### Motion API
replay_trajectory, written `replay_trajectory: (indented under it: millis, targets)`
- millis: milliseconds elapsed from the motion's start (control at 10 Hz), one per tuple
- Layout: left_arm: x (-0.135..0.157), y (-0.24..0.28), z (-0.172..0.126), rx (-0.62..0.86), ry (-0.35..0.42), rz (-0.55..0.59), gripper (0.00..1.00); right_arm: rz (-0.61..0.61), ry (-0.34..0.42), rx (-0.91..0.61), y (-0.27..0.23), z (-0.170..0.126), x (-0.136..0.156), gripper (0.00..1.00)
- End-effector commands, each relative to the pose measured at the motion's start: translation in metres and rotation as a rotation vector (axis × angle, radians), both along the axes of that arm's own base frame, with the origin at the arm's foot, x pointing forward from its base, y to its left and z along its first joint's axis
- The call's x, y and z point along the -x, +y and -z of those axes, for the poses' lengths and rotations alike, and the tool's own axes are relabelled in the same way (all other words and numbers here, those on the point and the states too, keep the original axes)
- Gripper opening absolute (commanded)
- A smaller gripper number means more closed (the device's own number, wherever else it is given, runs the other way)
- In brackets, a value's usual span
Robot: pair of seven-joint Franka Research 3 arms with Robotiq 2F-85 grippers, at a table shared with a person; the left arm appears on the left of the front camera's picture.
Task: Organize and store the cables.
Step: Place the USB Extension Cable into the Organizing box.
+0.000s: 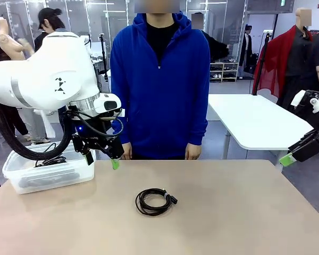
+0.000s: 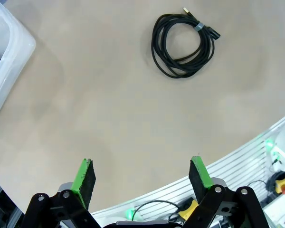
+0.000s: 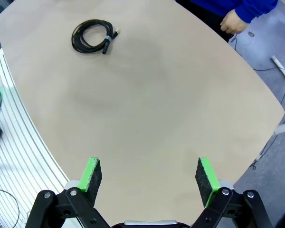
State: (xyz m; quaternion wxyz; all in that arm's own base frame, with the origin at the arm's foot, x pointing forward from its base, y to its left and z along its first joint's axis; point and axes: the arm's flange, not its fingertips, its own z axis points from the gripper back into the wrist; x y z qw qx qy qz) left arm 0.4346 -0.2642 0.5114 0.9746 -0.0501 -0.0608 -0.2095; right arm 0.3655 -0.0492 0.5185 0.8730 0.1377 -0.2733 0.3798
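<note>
One black cable (image 1: 155,201), coiled in a loop with a chunky plug, lies on the tan table near its middle. It also appears in the left wrist view as cable (image 2: 183,45) and in the right wrist view as cable (image 3: 92,35). My left gripper (image 1: 102,161) hangs open above the table, left of and nearer to me than the coil, beside the bin. Its green pads (image 2: 85,175) stand wide apart with nothing between them. My right gripper (image 1: 290,158) hovers over the table's right part, open and empty, with its fingers (image 3: 92,173) spread.
A clear plastic bin (image 1: 21,183) sits at the table's left edge with black cords (image 1: 53,159) inside; its corner is the bin (image 2: 4,61). A person in a blue hoodie (image 1: 159,85) stands at the far side, hands down. Bare tabletop surrounds the coil.
</note>
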Motion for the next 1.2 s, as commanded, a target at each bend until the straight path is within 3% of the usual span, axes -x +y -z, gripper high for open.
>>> replay_trajectory:
  millis: [0, 400, 900, 1100]
  targets:
    - [0.005, 0.003, 0.000, -0.005, -0.003, -0.004, 1.00, -0.004, -0.002, 0.001, 0.001, -0.002, -0.003, 1.00]
    - [-0.036, -0.067, 0.002, 0.053, 0.099, -0.055, 1.00, -0.123, -0.039, 0.009, -0.041, -0.007, 0.035, 1.00]
    - [-0.060, -0.165, 0.022, 0.021, 0.170, -0.151, 1.00, -0.121, -0.132, -0.074, -0.096, -0.038, 0.070, 1.00]
    - [-0.066, -0.192, 0.030, 0.009, 0.240, -0.169, 1.00, -0.135, -0.145, -0.091, -0.101, -0.040, 0.080, 1.00]
